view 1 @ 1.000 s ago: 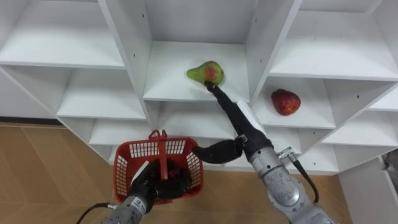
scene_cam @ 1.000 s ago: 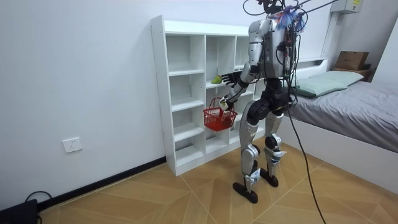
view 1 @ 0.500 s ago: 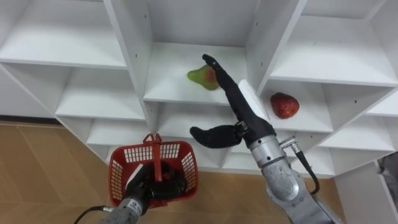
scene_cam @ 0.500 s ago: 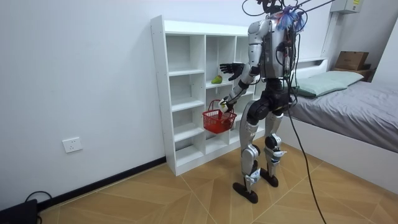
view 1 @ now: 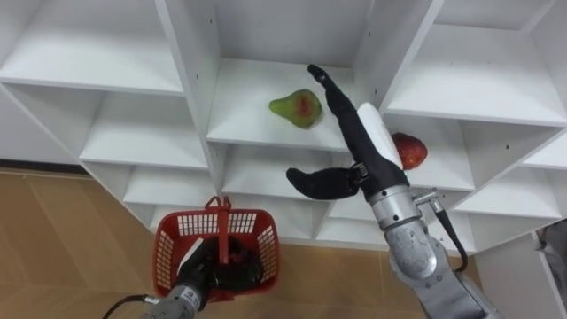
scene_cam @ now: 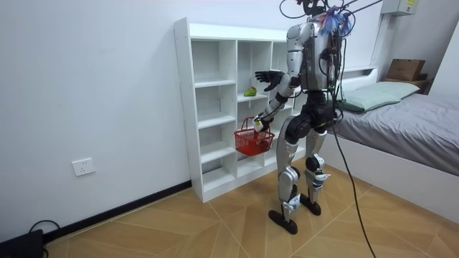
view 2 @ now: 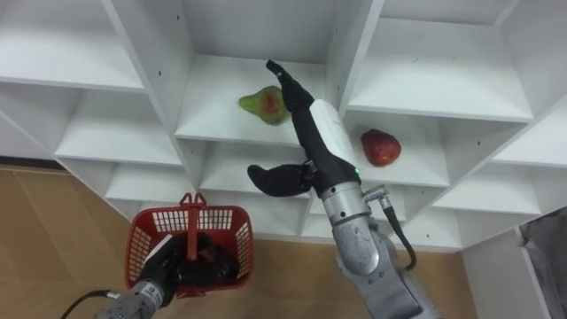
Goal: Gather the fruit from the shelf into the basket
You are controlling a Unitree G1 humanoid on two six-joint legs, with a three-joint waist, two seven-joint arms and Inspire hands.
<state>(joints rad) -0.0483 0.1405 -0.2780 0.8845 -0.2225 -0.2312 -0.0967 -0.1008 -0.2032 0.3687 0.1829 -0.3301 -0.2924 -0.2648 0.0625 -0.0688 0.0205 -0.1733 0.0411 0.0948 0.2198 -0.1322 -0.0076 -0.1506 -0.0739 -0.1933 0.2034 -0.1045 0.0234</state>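
Robot stands upright facing a white cubby shelf unit [view 1: 239, 124] set against a wall, on wood floor, w/ a bed [scene_cam: 409, 122] behind it at the room view's right.

Green pear [view 1: 296, 107] w/ a red blush lies on its side on the mid compartment's shelf, about midway between back & front. A red fruit [view 2: 379, 147], type unclear, sits on the shelf of the next compartment to the right, one level lower; it is partly hidden behind the arm in the left eye view.

The right hand [view 1: 354, 146] is held up in front of the mid compartment, above shelf height. Its fingers are straight & close together, pointing up & into the cubby, thumb spread wide to the left; it holds nothing. Fingertips are above the pear's height, clear of it.

The left hand [view 1: 205, 266] is low, in front of the btm shelves, fingers curled round the upright handle of a red plastic mesh basket [view 1: 168, 252]. Basket hangs level below the pear's compartment & well apart from it. The basket's contents can't be made out past the dark hand.

In the room view the basket hangs at about hip height, close to the unit's front, w/ the right hand above it at chest height.
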